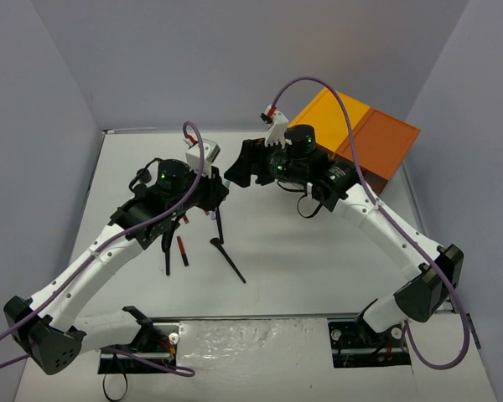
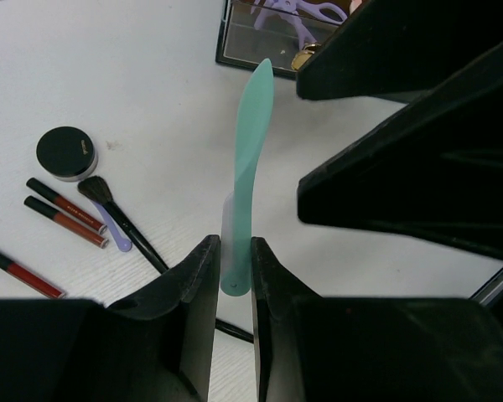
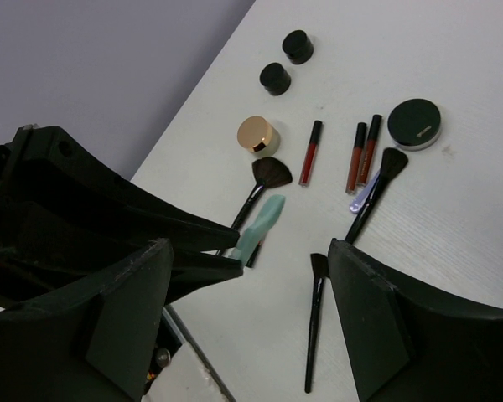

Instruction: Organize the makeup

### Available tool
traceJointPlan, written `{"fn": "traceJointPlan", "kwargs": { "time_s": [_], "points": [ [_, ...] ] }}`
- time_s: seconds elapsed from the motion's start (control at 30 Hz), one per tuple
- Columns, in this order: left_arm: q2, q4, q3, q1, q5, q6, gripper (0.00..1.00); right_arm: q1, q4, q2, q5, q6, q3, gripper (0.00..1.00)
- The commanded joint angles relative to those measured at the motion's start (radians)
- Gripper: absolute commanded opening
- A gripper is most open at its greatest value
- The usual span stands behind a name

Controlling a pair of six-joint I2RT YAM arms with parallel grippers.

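My left gripper [image 2: 232, 247] is shut on the lower end of a thin teal spatula [image 2: 249, 159], which stands up from its jaws. My right gripper [image 3: 251, 318] is open with nothing between its fingers, close beside the left gripper [image 1: 214, 194] above the table's middle; the teal spatula [image 3: 264, 219] shows just beyond it. The makeup lies on the white table: two black jars [image 3: 285, 63], a gold compact [image 3: 257, 135], a black compact [image 3: 414, 123], red sticks [image 3: 362, 157], a purple spatula [image 3: 360, 194] and black brushes [image 3: 314, 322].
The orange-topped drawer box [image 1: 352, 126] stands at the back right, and its dark front [image 2: 235, 52] holds purple items. Grey walls close in the table on three sides. The table's edge [image 3: 193, 352] runs beyond the makeup.
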Motion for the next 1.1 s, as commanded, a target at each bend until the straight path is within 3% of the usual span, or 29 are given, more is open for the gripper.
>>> {"fn": "traceJointPlan", "kwargs": {
  "time_s": [0.0,0.13,0.43,0.5,0.6,0.73,0.8,0.93,1.03,1.07],
  "points": [
    [-0.023,0.096,0.072,-0.018,0.002,0.018,0.00,0.028,0.104,0.001,0.006,0.041,0.046,0.70],
    [-0.022,0.117,0.072,-0.028,0.000,0.016,0.00,0.031,0.106,0.001,0.031,0.042,0.026,0.63],
    [-0.012,0.144,0.074,-0.062,0.014,0.035,0.00,0.031,0.139,0.015,0.046,0.046,0.003,0.36],
    [-0.012,0.150,0.071,-0.064,0.009,0.035,0.00,0.033,0.139,0.016,0.045,0.047,0.002,0.28],
    [-0.009,0.157,0.072,-0.064,0.006,0.033,0.00,0.033,0.139,0.015,0.056,0.043,-0.004,0.07],
    [-0.001,0.157,0.071,-0.064,-0.026,0.025,0.04,0.028,0.139,-0.002,0.089,0.029,-0.014,0.00],
    [0.000,0.156,0.065,-0.063,-0.047,0.013,0.20,0.020,0.133,-0.007,0.104,0.017,-0.017,0.00],
    [0.009,0.149,0.051,-0.060,-0.093,-0.010,0.70,-0.004,0.077,-0.016,0.154,-0.038,0.007,0.00],
    [0.016,0.130,0.039,-0.055,-0.132,-0.038,0.93,-0.037,-0.004,-0.013,0.231,-0.124,0.070,0.00],
    [0.017,0.121,0.034,-0.050,-0.148,-0.046,0.96,-0.047,-0.028,-0.012,0.263,-0.152,0.091,0.00]
  ]
}}
